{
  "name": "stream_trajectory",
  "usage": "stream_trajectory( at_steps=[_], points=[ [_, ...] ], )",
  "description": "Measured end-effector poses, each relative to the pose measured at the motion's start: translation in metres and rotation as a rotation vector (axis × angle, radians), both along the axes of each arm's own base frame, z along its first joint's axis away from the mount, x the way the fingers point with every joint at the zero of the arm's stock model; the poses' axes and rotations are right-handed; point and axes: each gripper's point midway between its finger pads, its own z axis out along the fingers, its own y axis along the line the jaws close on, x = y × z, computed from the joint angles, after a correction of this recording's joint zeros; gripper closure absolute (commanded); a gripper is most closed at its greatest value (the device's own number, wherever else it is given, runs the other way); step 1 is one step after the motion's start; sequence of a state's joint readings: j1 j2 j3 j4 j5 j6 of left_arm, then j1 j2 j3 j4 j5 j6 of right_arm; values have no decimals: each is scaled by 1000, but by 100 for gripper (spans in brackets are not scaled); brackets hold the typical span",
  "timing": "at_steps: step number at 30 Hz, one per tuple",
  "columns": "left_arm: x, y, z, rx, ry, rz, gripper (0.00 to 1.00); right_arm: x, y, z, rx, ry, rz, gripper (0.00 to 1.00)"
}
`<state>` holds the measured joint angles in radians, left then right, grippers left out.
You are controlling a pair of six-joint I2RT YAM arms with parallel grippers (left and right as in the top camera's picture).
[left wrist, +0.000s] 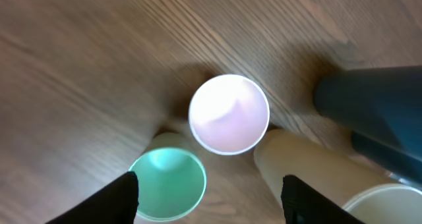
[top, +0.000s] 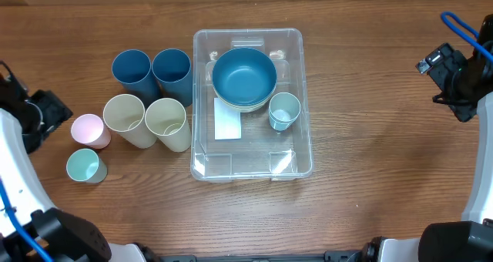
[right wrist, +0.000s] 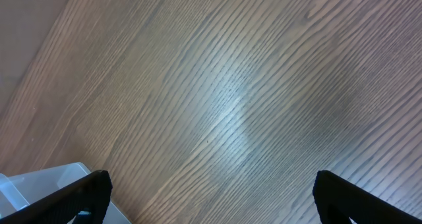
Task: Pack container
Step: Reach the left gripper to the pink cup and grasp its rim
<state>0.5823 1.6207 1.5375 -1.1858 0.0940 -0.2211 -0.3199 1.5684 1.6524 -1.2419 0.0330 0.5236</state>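
At the middle of the desk (top: 370, 177), taking the top of the overhead view as 12 o'clock:

- There's the container (top: 254, 159), clear plastic, standing flat on the wood with its long sides running 12 to 6.
- Inside it, toward 12, a blue bowl (top: 244, 75) sits nested in a cream bowl (top: 240, 106), of which only a sliver of rim shows at the 6 o'clock side.
- Just off those bowls at about 4 o'clock, a pale blue cup (top: 283, 110) stands upright, mouth up, within the container.
- A white label (top: 227, 123) shows through the bottom, and the 6 o'clock end of the bin is bare.
- Out at 9 o'clock from the container, two dark blue cups (top: 132, 71) stand side by side, touching.
- Right below them, toward 6, two cream cups (top: 125, 117) lean together, the nearer one just beside the container wall.
- Further toward 9, a pink cup (left wrist: 229, 114) is upright, and a mint cup (left wrist: 168, 184) stands close at its 7 o'clock.
- The left gripper (left wrist: 210, 181) hovers above that pink and mint pair, jaws partly open, holding nothing.
- Over at 3 o'clock, well apart from the container, the right gripper (right wrist: 211, 183) hangs over bare wood, jaws spread wide and empty.
- In the right wrist view, one corner of the container peeks in at the lower left.
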Motion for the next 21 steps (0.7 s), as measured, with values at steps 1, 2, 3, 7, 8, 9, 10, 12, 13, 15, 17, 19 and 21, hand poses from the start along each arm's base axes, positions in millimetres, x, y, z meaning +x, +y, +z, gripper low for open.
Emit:
stream_trajectory(
  at_steps=[1, 2, 3, 7, 8, 9, 10, 12, 13, 15, 17, 19, 21],
  points=[
    [2, 0, -7, -1, 2, -7, 30, 0, 0, 0, 0, 0, -1, 0],
    [5, 1, -15, 1, 2, -12, 31, 0, 0, 0, 0, 0, 0, 0],
    [6, 2, -19, -1, 7, -16, 33, 0, 0, 0, -1, -1, 0, 0],
    [12, 5, -54, -34, 59, -21, 38, 0, 0, 0, -1, 0, 0, 0],
    [12, 5, -62, -45, 76, -21, 39, 0, 0, 0, 0, 0, 0, 0],
    [12, 5, -71, -59, 97, -21, 40, 0, 0, 0, 0, 0, 0, 0],
    [12, 5, -81, -72, 117, -21, 41, 0, 0, 0, 0, 0, 0, 0],
    [13, 6, -96, -92, 147, -21, 44, 0, 0, 0, 0, 0, 0, 0],
    [13, 6, -101, -97, 157, -21, 46, 0, 0, 0, 0, 0, 0, 0],
    [14, 6, -113, -112, 179, -25, 51, 0, 0, 0, 0, -1, 0, 0],
    [14, 6, -117, -116, 185, -27, 62, 0, 0, 0, 0, 0, 0, 0],
    [16, 7, -122, -118, 188, -26, 73, 0, 0, 0, 0, -1, 0, 0],
    [18, 9, -123, -111, 181, -37, 85, 0, 0, 0, 0, 0, 0, 0]
  ],
)
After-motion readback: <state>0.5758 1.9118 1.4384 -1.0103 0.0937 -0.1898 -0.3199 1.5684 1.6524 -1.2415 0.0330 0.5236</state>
